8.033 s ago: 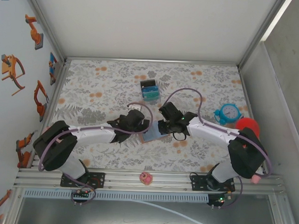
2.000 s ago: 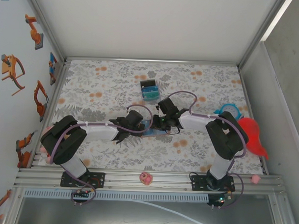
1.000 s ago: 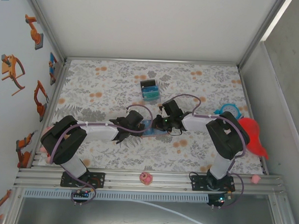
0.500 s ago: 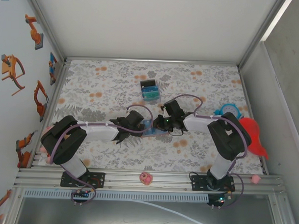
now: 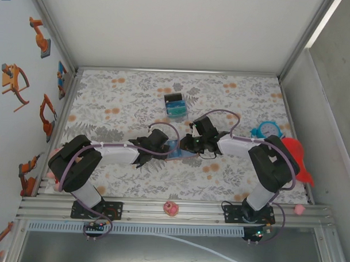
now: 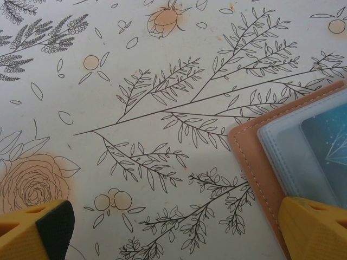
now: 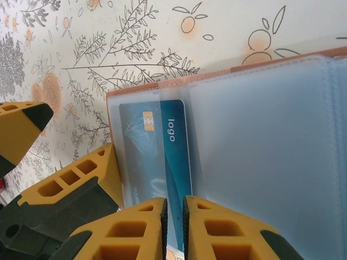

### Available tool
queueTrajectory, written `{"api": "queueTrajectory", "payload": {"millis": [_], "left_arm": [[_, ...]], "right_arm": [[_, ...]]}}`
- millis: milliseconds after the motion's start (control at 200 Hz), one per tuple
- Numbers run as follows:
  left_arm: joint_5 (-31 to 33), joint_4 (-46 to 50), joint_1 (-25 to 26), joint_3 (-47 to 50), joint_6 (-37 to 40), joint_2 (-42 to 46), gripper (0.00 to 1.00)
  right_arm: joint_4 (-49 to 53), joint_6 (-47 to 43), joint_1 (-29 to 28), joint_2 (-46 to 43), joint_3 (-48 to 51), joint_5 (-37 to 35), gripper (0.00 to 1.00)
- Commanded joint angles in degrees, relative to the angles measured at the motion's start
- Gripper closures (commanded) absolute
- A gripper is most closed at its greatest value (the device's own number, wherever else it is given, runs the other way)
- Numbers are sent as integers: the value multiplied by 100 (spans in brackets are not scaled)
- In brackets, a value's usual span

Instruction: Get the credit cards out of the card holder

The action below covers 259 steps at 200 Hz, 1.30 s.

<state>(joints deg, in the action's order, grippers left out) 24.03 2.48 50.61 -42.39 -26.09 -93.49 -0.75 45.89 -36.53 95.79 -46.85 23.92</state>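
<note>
On the flowered worktop (image 5: pixel 124 100), a small black box (image 5: pixel 176 106) with blue and teal contents stands a little above the centre of the overhead view, apart from both arms. A blue alarm clock (image 5: pixel 268 131) and a red object (image 5: pixel 298 155) are at the right side, close to the right arm. A pink item (image 5: pixel 171 208) lies on the rail at the bottom.

The card holder (image 5: pixel 179 150) lies open in the centre, and the two pincers meet over it from left and right. The left pincer (image 6: pixel 174 230) is spread wide. Its fingertip (image 6: pixel 314 227) at the lower right of its wrist view is at the holder's brown edge, and the other is over bare cloth.

In the right wrist view, a blue credit card (image 7: pixel 176 162) printed "logo" lies in the left pocket, partly under a cloudy plastic sleeve (image 7: pixel 260 141). The right pincer (image 7: pixel 174 208) is at the bottom of this view, its fingers almost pressed together with only a thin slit between them. The card's lower end is seen in this slit. I cannot tell if it is pinched.
</note>
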Motion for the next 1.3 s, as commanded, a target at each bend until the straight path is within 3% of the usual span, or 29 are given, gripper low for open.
{"api": "queueTrajectory", "payload": {"millis": [0,190,636,881,1092,1292], "left_arm": [[110,358,10,-63,-18,-125,3],[102,334,10,-76,-36,-144,3],[58,308,10,-103,-24,-193,3],[44,305,10,-94,-38,-191,3],[73,321,10,-76,-45,-170,3],[107,327,10,-39,-38,-128,3]], "right_arm": [[-49,-55,30,133,71,-20,84],[-232,20,24,344,62,117,80],[-730,181,24,544,132,497,84],[-764,192,22,603,123,527,82],[-681,144,27,586,159,382,96],[-390,-24,74,392,150,170,100]]}}
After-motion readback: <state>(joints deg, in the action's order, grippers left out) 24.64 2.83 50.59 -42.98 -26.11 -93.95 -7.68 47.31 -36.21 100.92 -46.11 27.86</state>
